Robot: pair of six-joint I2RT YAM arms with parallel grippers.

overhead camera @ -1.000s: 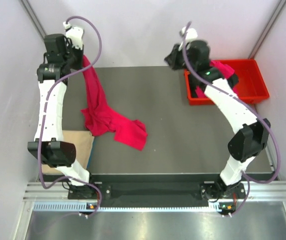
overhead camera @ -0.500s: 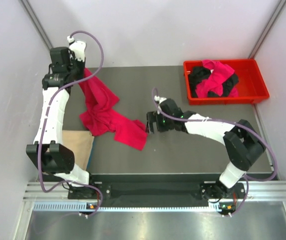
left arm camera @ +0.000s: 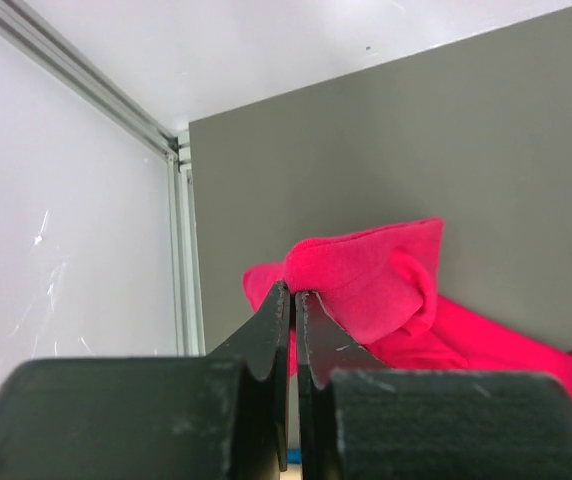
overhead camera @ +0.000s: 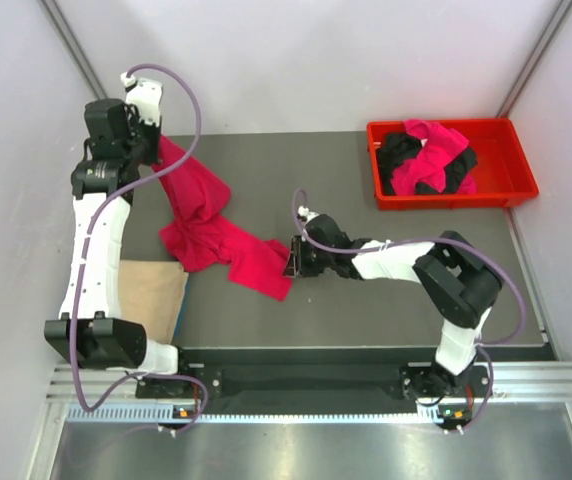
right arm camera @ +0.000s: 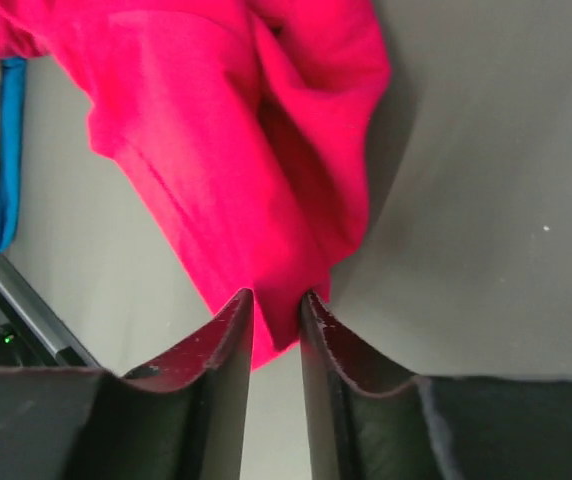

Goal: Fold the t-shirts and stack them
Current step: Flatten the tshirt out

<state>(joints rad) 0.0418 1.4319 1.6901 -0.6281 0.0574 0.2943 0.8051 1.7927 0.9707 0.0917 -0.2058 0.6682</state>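
Right gripper moved from above middle of far side to centre of tabletop; fingers narrow astride near hem of pink t-shirt, not clamped. Left gripper pinches shirt's far end near far-left corner. Judged: spreading next.

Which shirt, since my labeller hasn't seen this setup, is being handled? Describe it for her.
On the grey table, left of centre, sprawls a crumpled pink shirt, one end lifted by the left gripper, the right gripper at its near corner. The tan shirt beside it lies flat.
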